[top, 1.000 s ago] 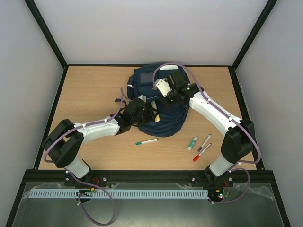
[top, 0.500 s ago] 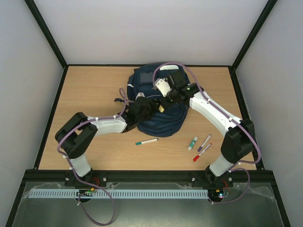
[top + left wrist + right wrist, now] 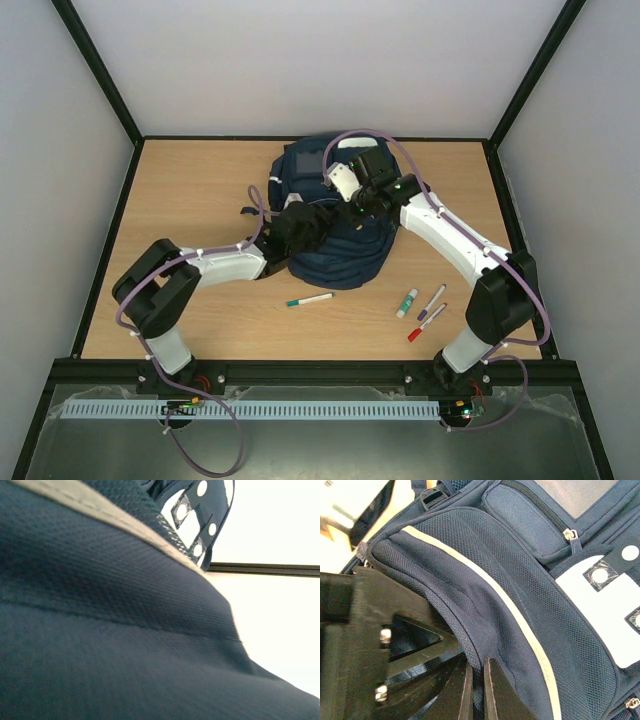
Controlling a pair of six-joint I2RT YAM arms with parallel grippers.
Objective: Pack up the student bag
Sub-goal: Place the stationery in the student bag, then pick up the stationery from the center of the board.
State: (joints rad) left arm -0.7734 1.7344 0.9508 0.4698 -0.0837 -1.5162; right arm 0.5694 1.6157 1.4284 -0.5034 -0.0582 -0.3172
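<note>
- The student bag (image 3: 338, 258) lies flat on the counter (image 3: 190, 200), out toward twelve o'clock from the arms, with its grey-white patch at the far end; both arms reach in over it.
- The right gripper (image 3: 477, 680) is clenched on the bag; its wrist view shows the two fingertips pinched on a fold of navy mesh just under the pale stripe, at what looks like the lip of a pocket.
- The left gripper (image 3: 300, 228) sits at the bag's nine o'clock edge, pressed so close that its own camera sees mostly blue cloth; I cannot tell whether it is released or clenched, nor whether it carries anything.
- A green-capped pen (image 3: 310, 299) lies on the counter at the bag's six o'clock; three more markers (image 3: 422, 308) lie together at about four o'clock, well apart from the bag; to my eye the packing is far from finished.
- The step in hand seems to be holding the pocket mouth open; to do it well the right arm should hold its pinch firm and lift the lip up and away so the opening gapes rather than folds shut.
- The left arm should move straight along the opening, clear of the strap (image 3: 255, 210) at the bag's side; soft cloth drags easily, so slow moves will stop the whole bag sliding.
</note>
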